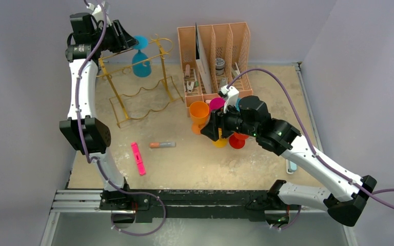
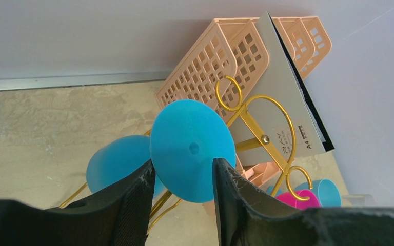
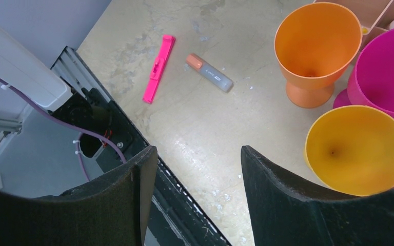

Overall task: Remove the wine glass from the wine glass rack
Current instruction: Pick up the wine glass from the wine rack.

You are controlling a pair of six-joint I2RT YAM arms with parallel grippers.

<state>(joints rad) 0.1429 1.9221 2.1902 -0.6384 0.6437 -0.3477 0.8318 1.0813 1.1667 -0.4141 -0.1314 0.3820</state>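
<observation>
The wine glass [image 1: 141, 65] is seen hanging upside down in the top rails of the wine glass rack [image 1: 138, 95]. Its round foot is uppermost and its bowl is below, so its long axis is judged to run roughly upright. It is made of smooth, opaque blue plastic, with a small dimple at the centre of the flat foot. The rack is bent from thin, glossy gold wire, with curled loops at the rail ends and a wavy base.

The left gripper [image 2: 182, 177] is held level with the rack's top, on the side away from the peach organiser [image 1: 215, 46]. The underside of the foot faces straight at it. The dark, matte fingers [image 2: 133, 205] are set moderately apart and frame the lower part of the foot. The disc looks wider than the gap, and the right finger overlaps its face, so no grip is judged to have been made. This arm is plainly the nearer one. The coming move is judged to depend on the foot or stem being taken and drawn along the rails towards their looped ends, not lifted straight up.

The right gripper [image 3: 199, 169] is spread wide and empty, well apart from the rack. It hangs over a cluster of orange [image 3: 315, 46], yellow [image 3: 358, 148] and magenta [image 3: 385, 66] cups beyond the organiser's front. A pink plastic clip and a grey, orange-capped marker [image 1: 162, 145] lie on the table in front of the rack's base.
</observation>
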